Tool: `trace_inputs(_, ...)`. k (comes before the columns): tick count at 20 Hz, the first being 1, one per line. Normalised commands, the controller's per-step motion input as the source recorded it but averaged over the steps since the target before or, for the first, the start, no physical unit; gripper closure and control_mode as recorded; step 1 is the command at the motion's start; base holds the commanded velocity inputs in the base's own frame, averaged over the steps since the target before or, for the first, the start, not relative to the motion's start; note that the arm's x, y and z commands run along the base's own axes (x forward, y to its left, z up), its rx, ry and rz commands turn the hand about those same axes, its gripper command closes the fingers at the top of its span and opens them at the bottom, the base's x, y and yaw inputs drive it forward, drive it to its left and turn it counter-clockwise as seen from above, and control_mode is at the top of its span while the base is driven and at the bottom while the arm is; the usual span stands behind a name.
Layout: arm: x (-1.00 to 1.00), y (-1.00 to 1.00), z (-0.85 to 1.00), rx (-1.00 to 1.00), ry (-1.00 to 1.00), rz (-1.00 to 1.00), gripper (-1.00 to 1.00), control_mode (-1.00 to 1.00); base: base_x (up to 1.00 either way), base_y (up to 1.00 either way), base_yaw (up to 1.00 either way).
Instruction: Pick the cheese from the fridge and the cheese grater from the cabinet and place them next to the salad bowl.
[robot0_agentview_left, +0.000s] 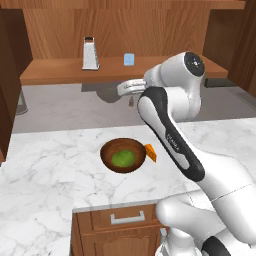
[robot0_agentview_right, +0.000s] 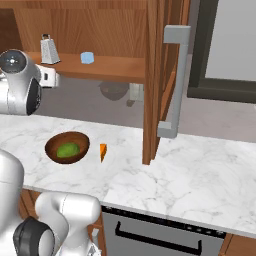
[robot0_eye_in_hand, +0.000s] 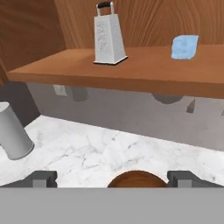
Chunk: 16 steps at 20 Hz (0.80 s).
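At the far left of the hand view, a grey cylinder (robot0_eye_in_hand: 13, 133) stands on the white marble counter (robot0_eye_in_hand: 87, 153), tilted in that view. To its right and higher, the cheese grater (robot0_eye_in_hand: 108, 39) stands upright on the long wooden shelf (robot0_eye_in_hand: 131, 72) of the cabinet (robot0_agentview_left: 135, 25), its dark handle on top; in the left base view the same grater (robot0_agentview_left: 90, 54) sits toward the shelf's left part. Right of the grater, well apart from it on the same shelf, is a small light-blue cup (robot0_eye_in_hand: 184, 47).

On the near counter, the salad bowl (robot0_agentview_left: 123, 155) holds green salad, and the orange cheese (robot0_agentview_left: 151, 152) lies just beside the bowl's right rim, on the marble. In the right base view the cheese (robot0_agentview_right: 103, 151) stands a little apart from the bowl (robot0_agentview_right: 67, 147).

The claw (robot0_eye_in_hand: 112, 179) hangs above the bowl, facing the shelf; its two dark fingertips (robot0_eye_in_hand: 41, 178) stand wide apart with nothing between them, the bowl's rim showing below the gap.

Farther right in the right base view, a wooden panel (robot0_agentview_right: 157, 75) carries a long grey handle (robot0_agentview_right: 175, 82), and a dark oven front (robot0_agentview_right: 160, 235) sits under the counter edge.
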Motion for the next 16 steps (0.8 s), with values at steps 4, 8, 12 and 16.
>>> trace_inputs(4, 0.0, 0.09, 0.36, -0.05, -0.05, 0.11, -1.0, -1.0, 0.0, 0.0, 0.0)
trace_inputs(8, 0.0, 0.2, 0.38, -0.08, -0.04, 0.0, -1.0, -1.0, 0.0, 0.0, 0.0)
trace_inputs(12, 0.0, 0.22, 0.39, -0.08, -0.04, 0.0, -1.0, -1.0, 0.0, 0.0, 0.0)
trace_inputs(16, 0.03, 0.27, 0.17, -0.14, -0.07, -0.04, -1.0, -1.0, 0.0, 0.0, 0.0)
